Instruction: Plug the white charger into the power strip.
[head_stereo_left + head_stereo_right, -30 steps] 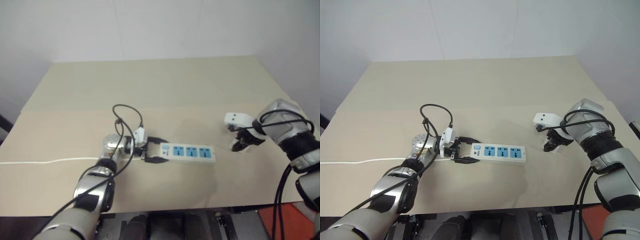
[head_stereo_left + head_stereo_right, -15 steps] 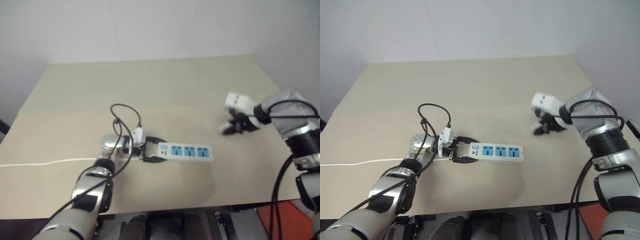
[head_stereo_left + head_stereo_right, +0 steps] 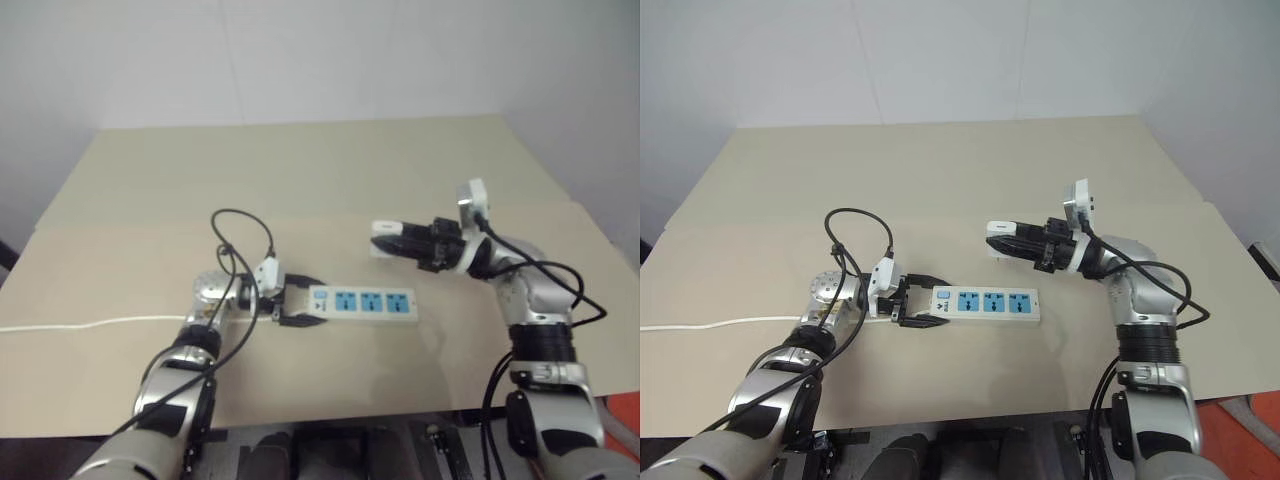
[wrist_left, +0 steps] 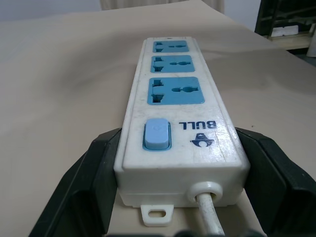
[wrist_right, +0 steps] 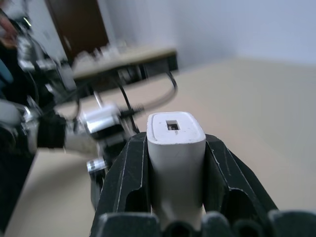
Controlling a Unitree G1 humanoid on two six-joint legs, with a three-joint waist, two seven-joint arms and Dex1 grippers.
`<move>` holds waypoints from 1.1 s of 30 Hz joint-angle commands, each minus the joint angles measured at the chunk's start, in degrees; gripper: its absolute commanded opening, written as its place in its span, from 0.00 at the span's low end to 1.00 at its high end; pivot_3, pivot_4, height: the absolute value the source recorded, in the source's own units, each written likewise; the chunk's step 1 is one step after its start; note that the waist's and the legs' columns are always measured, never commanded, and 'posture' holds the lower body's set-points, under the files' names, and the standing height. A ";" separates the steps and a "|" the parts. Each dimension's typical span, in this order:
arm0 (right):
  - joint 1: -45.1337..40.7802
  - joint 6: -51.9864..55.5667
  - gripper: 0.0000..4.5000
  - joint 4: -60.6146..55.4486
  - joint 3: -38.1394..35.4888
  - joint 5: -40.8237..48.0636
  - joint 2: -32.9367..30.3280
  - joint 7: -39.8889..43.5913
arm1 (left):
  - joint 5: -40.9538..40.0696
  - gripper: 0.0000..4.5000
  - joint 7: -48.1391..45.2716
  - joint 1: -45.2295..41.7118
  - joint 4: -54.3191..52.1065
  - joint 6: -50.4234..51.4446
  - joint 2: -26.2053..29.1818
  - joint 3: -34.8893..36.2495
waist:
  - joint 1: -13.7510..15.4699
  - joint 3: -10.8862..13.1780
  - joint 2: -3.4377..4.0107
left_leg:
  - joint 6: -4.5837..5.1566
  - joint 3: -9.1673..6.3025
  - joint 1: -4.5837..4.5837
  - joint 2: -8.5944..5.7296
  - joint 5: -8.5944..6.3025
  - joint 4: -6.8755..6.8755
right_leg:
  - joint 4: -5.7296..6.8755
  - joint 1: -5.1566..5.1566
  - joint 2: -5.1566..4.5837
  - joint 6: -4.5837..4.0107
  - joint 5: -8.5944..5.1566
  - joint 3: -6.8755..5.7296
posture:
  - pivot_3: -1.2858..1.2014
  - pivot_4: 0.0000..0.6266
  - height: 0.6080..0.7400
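- My left claw (image 3: pixel 912 309) is clamped on the switch end of the power strip (image 3: pixel 985 303) – one black finger (image 4: pixel 94 177) on each long side, snug against the casing.
- Strip lies flat on the tabletop (image 3: pixel 940 180), roughly across my view, w/ three blue socket faces in a row pointing up and away from the claw.
- Blue switch (image 4: pixel 157 134) sits nearest the claw; the strip's thin white cord (image 3: pixel 720 322) leaves that same end and trails off to my left across the tabletop.
- My right claw (image 3: pixel 1002 238) is closed on the white charger (image 5: pixel 176 153) – fingers pinch its two sides, its end face w/ a small rectangular port sticks out past the fingertips.
- Right claw points roughly level toward my left, held above the tabletop, charger up over the area just behind the strip's socket end – not touching the strip.
- Can't tell from here which way the charger's prongs face.
- All three sockets look unoccupied in the left wrist view.
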 commanded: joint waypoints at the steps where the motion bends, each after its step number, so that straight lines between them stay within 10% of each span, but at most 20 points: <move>1: -0.60 -6.30 0.25 3.09 0.45 1.55 1.95 3.18 | -0.75 0.72 0.47 1.18 -4.05 2.28 0.32 -1.18 | -0.03 0.00 0.00 | 0.00 0.00 -0.01 0.00 0.00 0.00 | 0.00 0.00 0.00 0.00 0.00 0.00 | 0.52 0.24 1.00; 33: -3.94 -20.76 0.25 20.96 10.39 -4.81 6.37 10.39 | -3.35 0.72 2.02 5.10 -11.58 8.32 2.58 -2.60 | -1.03 0.00 0.03 | -0.08 -0.02 -0.01 0.05 0.04 -0.02 | 0.01 -0.05 0.00 -0.01 0.01 0.01 | 0.52 0.24 1.00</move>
